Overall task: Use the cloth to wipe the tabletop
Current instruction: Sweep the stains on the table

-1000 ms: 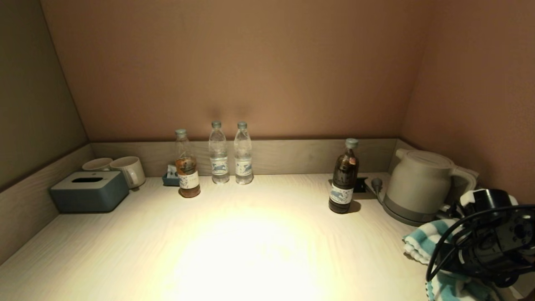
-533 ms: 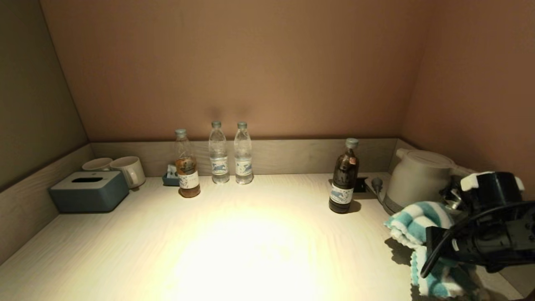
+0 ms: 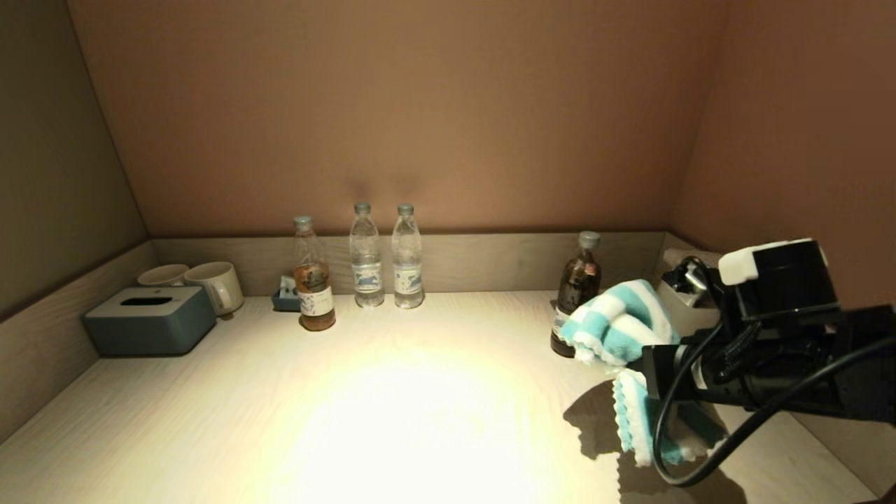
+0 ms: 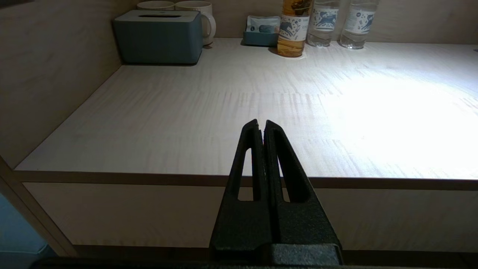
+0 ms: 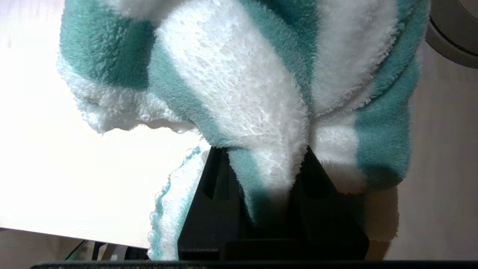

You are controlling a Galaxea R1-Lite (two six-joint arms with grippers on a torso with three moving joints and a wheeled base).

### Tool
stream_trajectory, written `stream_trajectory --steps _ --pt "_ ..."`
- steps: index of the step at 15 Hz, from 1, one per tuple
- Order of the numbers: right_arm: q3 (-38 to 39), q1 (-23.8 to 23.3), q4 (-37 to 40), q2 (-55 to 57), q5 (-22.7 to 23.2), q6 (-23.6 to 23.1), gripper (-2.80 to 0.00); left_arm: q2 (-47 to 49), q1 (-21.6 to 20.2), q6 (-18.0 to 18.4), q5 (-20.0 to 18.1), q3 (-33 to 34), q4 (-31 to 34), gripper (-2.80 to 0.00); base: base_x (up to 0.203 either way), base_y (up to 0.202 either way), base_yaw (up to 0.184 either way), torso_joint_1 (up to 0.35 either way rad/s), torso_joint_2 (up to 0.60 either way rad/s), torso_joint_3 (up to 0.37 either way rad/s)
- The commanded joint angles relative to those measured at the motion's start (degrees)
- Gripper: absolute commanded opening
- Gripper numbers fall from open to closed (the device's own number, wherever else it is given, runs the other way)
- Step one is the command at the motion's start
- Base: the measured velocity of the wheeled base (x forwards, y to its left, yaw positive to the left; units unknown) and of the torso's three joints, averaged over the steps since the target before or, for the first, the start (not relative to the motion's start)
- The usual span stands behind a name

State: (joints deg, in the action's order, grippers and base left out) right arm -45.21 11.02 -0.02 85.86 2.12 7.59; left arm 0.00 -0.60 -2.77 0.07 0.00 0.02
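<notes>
cloth [image 3: 616, 325] above tabletop [image 3: 420, 406] right side, before kettle [image 3: 675, 304]

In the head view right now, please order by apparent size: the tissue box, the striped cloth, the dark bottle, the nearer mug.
1. The cloth, held in the right gripper; it is nearer the camera, so this is unsure.
2. The tissue box.
3. The dark bottle, partly hidden by the cloth.
4. The nearer mug.
</notes>
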Motion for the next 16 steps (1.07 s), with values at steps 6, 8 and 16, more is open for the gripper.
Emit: stream_trajectory --steps 6,8,16 --pt "-9.2 5.4 -0.1 8.8 0.0 -0.1 -2.8 0.1 0.0 0.0 0.0 0.0 0.0 -2.8 0.0 0.0 0.0 0.0 0.0 0.0" --pt "-13.6 7.3 -0.1 15.5 -0.2 0.0 -2.8 0.1 0.0 0.0 0.0 0.0 0.0 -2.8 0.0 0.0 0.0 0.0 0.0 0.0" --pt "-24.1 15.5 0.0 30.1 -2.3 0.3 -2.8 0.1 0.0 0.0 0.0 0.0 0.0 -2.8 0.0 0.0 0.0 0.0 0.0 0.0"
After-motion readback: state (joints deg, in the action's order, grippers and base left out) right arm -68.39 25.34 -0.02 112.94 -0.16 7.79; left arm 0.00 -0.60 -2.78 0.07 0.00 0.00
